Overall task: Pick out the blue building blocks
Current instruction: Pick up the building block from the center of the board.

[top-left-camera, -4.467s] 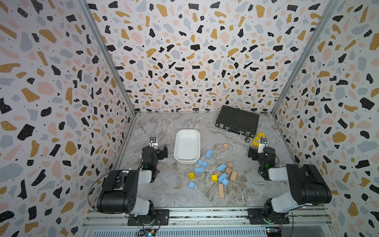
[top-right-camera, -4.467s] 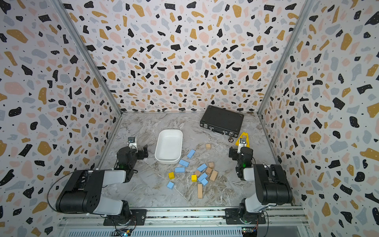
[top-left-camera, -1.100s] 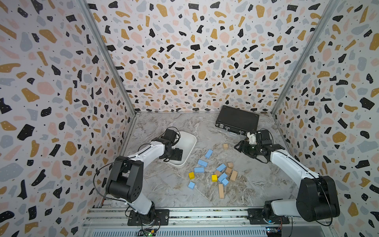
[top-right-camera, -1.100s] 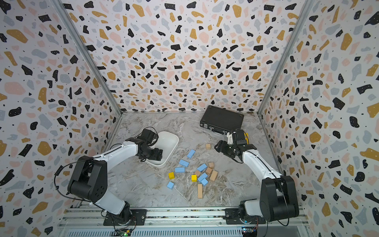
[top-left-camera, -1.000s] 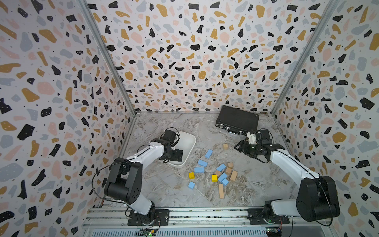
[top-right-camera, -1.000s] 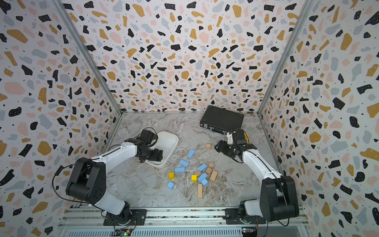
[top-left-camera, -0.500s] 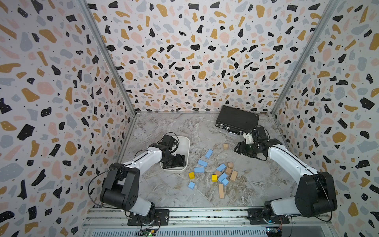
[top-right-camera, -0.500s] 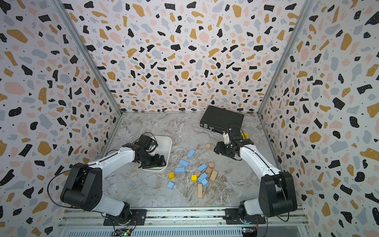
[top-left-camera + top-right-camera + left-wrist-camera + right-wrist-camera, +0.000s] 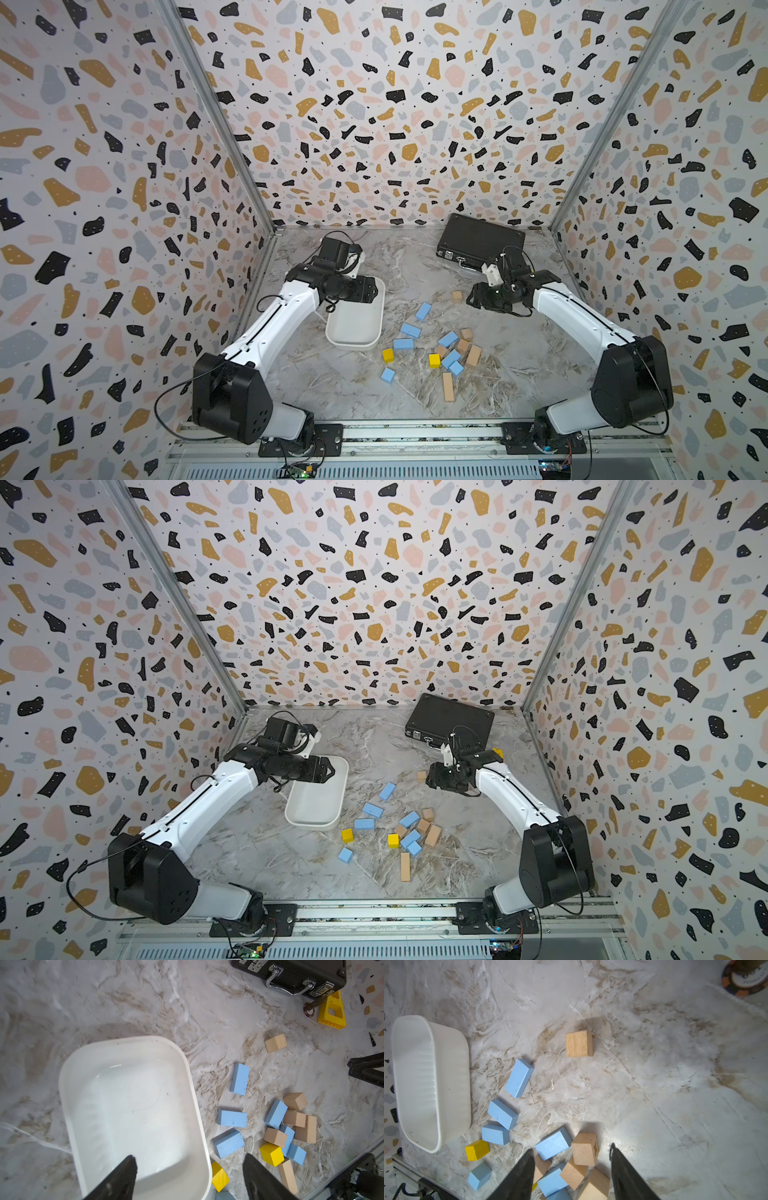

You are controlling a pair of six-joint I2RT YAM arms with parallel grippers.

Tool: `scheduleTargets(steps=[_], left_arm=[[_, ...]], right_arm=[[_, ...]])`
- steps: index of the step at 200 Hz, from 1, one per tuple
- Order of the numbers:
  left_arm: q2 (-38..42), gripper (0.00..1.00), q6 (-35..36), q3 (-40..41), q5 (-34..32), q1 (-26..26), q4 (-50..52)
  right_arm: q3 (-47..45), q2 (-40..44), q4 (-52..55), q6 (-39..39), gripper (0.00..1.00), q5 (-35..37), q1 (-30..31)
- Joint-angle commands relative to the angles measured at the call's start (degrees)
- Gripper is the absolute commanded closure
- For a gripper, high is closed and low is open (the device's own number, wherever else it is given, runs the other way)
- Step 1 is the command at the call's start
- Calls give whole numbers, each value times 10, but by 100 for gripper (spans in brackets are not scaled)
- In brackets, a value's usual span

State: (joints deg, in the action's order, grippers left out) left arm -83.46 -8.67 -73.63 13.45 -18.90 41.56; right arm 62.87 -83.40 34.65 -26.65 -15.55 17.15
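My left fingers point(image 9: 329, 771) stand apart and empty, one over the white tray point(image 9: 353, 344), the other past its rim on the blocks' side. My right fingers point(image 9: 471, 297) are apart too, holding nothing.

The blue building blocks point(image 9: 410, 330) lie scattered on the counter point(image 9: 519, 365) beside the tray, among wooden blocks point(image 9: 473, 355) and yellow cubes point(image 9: 387, 355). Bare counter runs back to a black case point(image 9: 478, 241).

Both arms reach forward and angle inward.

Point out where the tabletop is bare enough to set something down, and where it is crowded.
Bare marble lies between the white tray and the black case, and between the tray and the front rail. Crowded: right of the tray, where the blue building blocks, yellow cubes and wooden blocks lie close, some touching.
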Motion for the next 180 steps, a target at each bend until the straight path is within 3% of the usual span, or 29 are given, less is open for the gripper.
scheduleTargets(steps=[1,45,109,180], left_arm=[[-56,27,25,-50,-40,-26,56],[-175,29,35,-162,-96,-92,93],[-328,43,11,-292,-141,-158,132],[-432,43,-9,-358,-135,-194,142]], right_arm=[[-23,34,-17,-26,40,-3,-20],[-91,73,-51,-33,41,-41,-69],[-178,129,-103,-77,41,-65,-76],[-240,166,-139,-112,41,-81,-77]])
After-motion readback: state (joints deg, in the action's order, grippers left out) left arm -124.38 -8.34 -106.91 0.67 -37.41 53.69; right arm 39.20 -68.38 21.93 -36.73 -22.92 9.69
